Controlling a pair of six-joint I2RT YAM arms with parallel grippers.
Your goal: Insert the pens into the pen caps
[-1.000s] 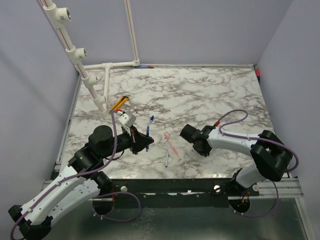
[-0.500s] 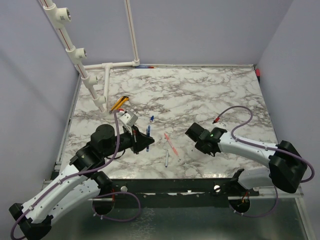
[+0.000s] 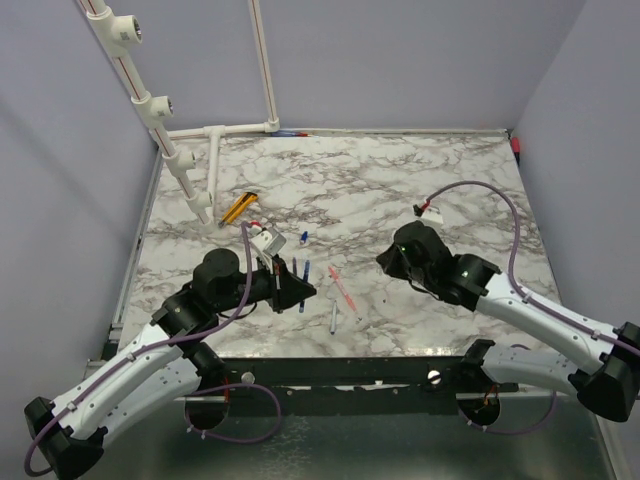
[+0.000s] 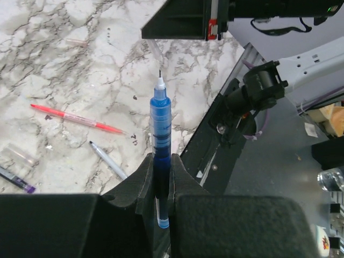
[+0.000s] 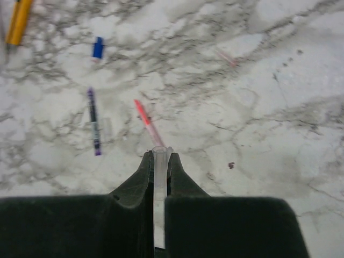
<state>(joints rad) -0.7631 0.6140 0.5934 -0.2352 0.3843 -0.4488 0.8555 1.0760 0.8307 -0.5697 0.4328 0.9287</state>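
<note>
A small red sticker (image 4: 213,26) on the black housing (image 4: 177,19) at the top of the left wrist view carries print too small to read.

The left gripper (image 4: 161,163) is clenched on a blue pen (image 4: 160,115), whose writing tip points out past the fingers. It is to the left of the red pen (image 3: 343,288), which lies on the marble table (image 3: 420,190). The right gripper (image 5: 159,157), to the right of the red pen, pinches a clear pen cap (image 5: 159,188) with its open mouth facing forward.

A dark pen (image 5: 94,121) lies left of the red pen. A blue cap (image 3: 303,238) sits beyond and left of the red pen. A whitish pen (image 3: 333,318) lies on the red pen's near side, close to the table's front edge.

Well left of the red pen and farther back, the yellow-and-black tool (image 3: 238,207) rests near the white pipe frame (image 3: 205,170) at the back-left corner. Beyond and right of the red pen, the marble runs wide to the back rail and the right wall.
</note>
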